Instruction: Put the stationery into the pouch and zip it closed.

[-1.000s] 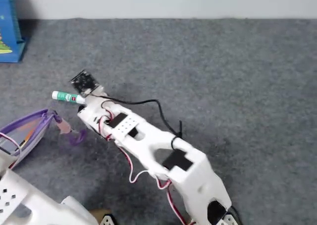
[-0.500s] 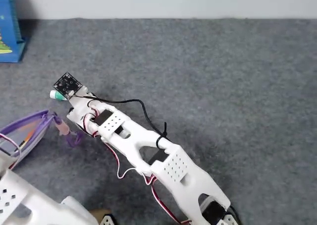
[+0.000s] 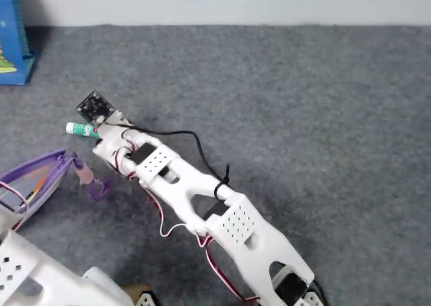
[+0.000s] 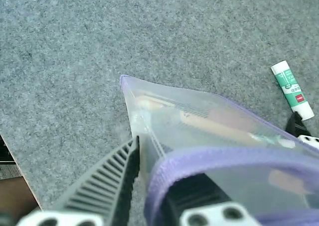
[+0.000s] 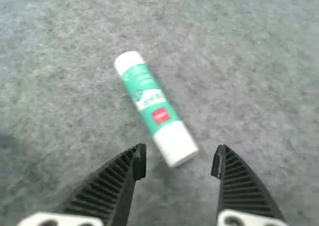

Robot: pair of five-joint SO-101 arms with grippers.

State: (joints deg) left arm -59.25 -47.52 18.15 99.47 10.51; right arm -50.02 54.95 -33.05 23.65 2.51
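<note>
Green-white glue stick (image 5: 154,114) flat on carpet, long axis diagonal, near end between spread fingers of right gripper (image 5: 178,159); label print unreadable. Left gripper (image 4: 149,161) seemingly clamps pouch (image 4: 209,121) wall.

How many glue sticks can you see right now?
1. The glue stick lies on the grey carpet, one end between the tips of the open right claw, outside the pouch. More could be hidden inside the pouch.

It looked like a small indoor robotics test setup: a tabletop (image 3: 323,104) covered in grey felt, a plain pale wall (image 3: 236,3) behind, white arms (image 3: 229,218) with exposed wiring.
</note>
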